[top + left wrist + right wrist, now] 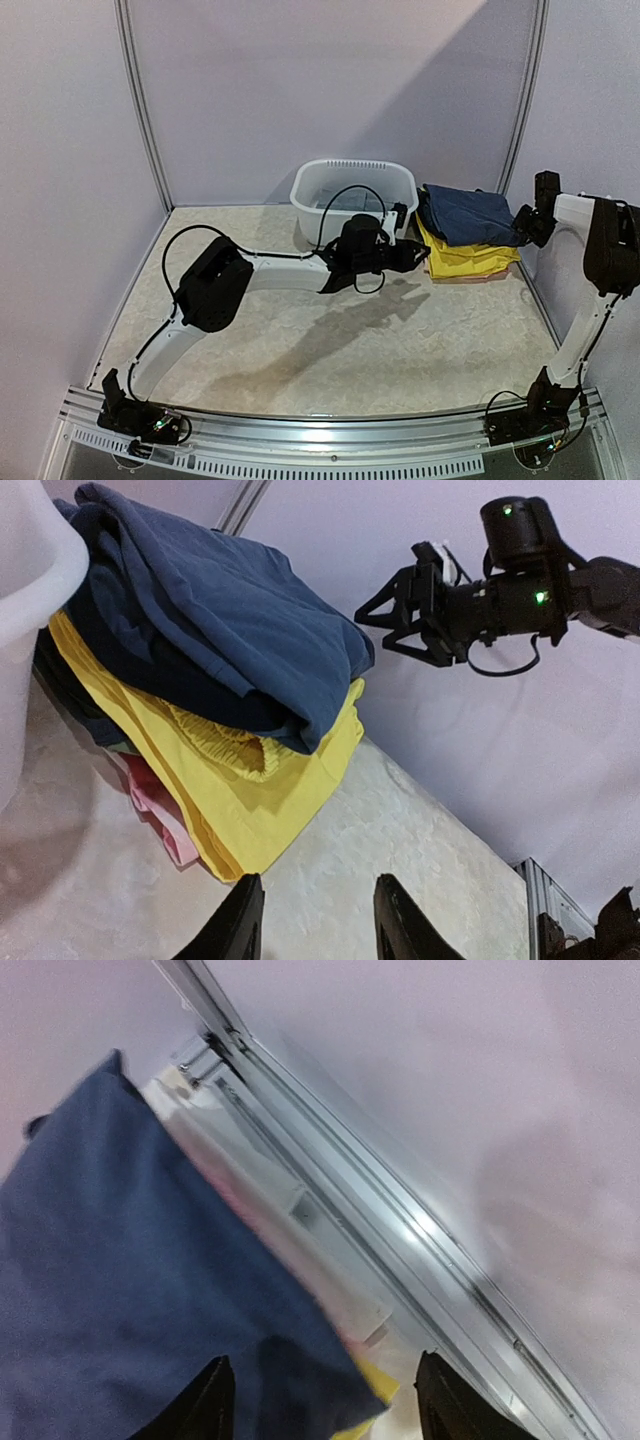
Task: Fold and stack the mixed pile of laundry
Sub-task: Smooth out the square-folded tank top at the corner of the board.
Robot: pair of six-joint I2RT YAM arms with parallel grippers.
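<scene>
I see laundry stack [468, 238] far right, beside basin [310, 190] | right gripper [524, 222] spread, empty, at its right edge, nearer | left gripper [412, 254] partly shut, empty, just off its left side

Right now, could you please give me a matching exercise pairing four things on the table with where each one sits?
Things:
1. navy garment
2. yellow garment
3. pink garment
4. white basin

Places:
A. lowest visible layer of the stack, on the table
B. beside the stack, on its left in the top view
C. top of the stack
D. under the navy layer, above the pink one

Pairs: 1-C, 2-D, 3-A, 4-B
</scene>
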